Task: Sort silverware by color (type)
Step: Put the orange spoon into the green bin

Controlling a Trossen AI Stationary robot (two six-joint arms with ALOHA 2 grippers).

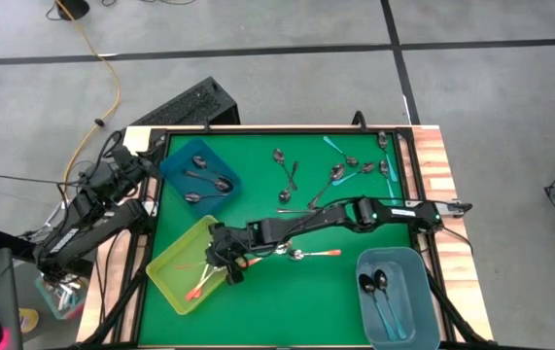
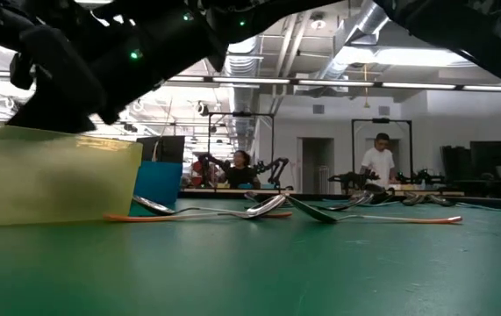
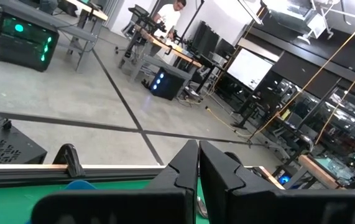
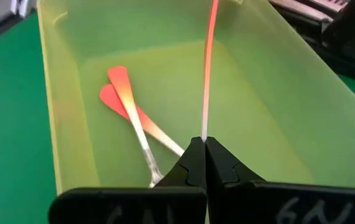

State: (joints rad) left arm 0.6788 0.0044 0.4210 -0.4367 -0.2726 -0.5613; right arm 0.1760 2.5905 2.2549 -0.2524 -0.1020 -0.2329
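Right gripper: the right gripper [image 4: 201,163] reached across the green table [image 1: 296,301] to hang over the yellow-green bin [image 1: 165,272], its fingers clamped on the thin handle of an orange-handled spoon [image 4: 207,68] that stood up from the fingertips above the bin.
In the yellow-green bin: two orange-handled spoons [image 4: 129,109] lay crossed on its floor.
Left gripper: the left gripper [image 3: 198,167] waited off the table's left edge, fingers pressed together on nothing.
Blue bin at the far left: the blue bin [image 1: 175,165] held dark grey spoons [image 1: 207,180].
Grey-blue bin at the near right: the grey-blue bin [image 1: 411,264] held teal-handled spoons [image 1: 376,292].
Loose on the table: two more orange-handled spoons [image 1: 314,255] lay just beside the right arm, and a scatter of mixed spoons [image 1: 340,170] lay toward the far right.
Room behind: two people [image 2: 378,160] showed at benches far off.
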